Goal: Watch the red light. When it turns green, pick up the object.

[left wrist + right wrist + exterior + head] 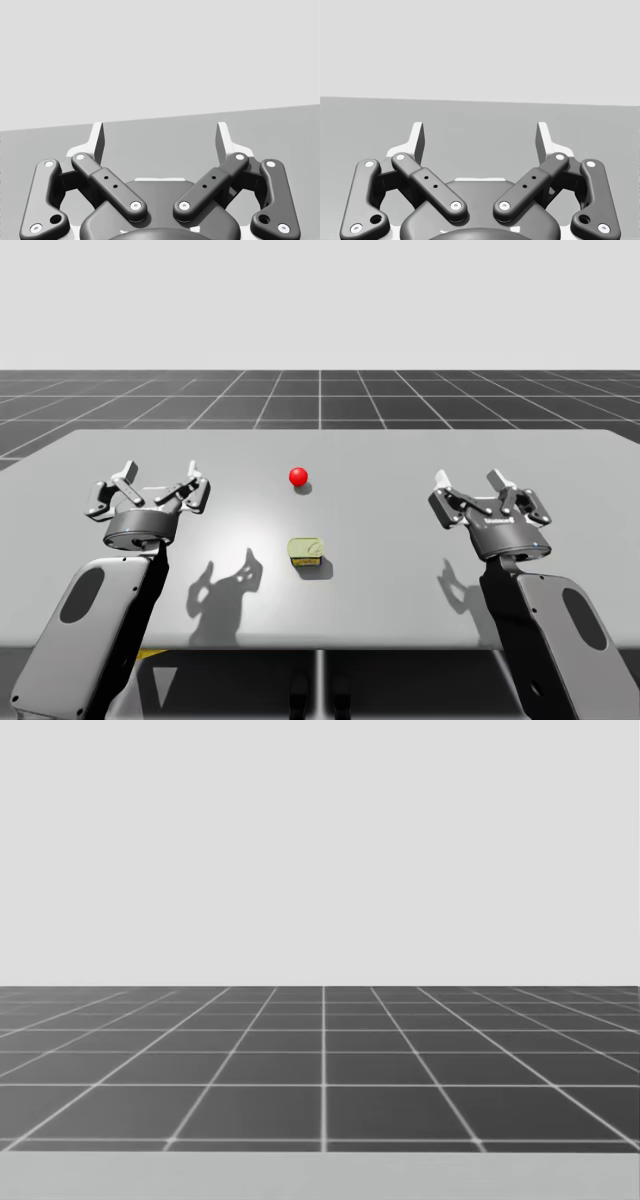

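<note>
— On the table (420,585), where is the flat olive tin (306,549)?
— Centre, just on the near side of the red light (298,476), between the two arms.
— Claw state?
— Left gripper (160,485) and right gripper (470,488): fingers spread wide, holding nothing, each well apart from the tin.
— Step in hand?
— Waiting; the light reads red. On green, the nearer claw should probably descend over the tin, then close.

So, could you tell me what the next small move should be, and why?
Probably none: I would wait, since the light is red. The olive tin lies on the table, apart from my open left tool and right tool.
</note>
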`<action>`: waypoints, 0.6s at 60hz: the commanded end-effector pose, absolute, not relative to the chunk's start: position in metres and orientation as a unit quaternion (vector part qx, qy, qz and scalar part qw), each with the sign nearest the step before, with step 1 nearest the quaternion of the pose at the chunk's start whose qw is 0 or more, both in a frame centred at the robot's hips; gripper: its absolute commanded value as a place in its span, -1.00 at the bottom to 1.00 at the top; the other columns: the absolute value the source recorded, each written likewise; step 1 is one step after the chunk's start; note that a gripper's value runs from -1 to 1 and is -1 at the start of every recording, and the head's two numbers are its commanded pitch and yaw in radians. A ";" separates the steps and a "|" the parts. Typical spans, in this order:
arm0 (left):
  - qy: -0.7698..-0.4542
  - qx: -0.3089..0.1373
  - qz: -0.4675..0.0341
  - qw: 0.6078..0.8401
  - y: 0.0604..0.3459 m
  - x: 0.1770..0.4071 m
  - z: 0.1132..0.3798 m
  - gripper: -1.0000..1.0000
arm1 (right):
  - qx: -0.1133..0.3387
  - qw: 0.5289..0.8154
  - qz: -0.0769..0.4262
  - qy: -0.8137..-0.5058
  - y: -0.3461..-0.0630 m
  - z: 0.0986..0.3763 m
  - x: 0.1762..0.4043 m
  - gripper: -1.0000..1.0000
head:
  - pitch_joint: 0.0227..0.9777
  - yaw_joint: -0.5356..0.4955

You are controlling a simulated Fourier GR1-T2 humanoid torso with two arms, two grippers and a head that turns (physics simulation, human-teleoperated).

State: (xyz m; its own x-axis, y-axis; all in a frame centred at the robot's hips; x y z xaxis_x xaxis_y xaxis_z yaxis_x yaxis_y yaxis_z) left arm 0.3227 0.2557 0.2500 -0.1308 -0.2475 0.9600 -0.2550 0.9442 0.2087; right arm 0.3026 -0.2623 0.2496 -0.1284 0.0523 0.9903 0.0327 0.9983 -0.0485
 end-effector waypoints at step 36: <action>-0.750 0.171 -0.002 0.639 0.257 0.325 0.248 -1.00 | -0.037 0.662 0.006 -0.749 -0.262 0.250 0.302 -1.00 | -0.19 0.05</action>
State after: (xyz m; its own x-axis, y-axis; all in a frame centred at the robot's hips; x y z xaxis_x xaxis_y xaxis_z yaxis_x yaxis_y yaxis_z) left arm 0.3240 0.2574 0.2481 -0.1266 -0.2561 0.9583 -0.2556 0.9419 0.2179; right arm 0.3015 -0.2623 0.2500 -0.1215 0.0568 0.9910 0.0421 0.9978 -0.0520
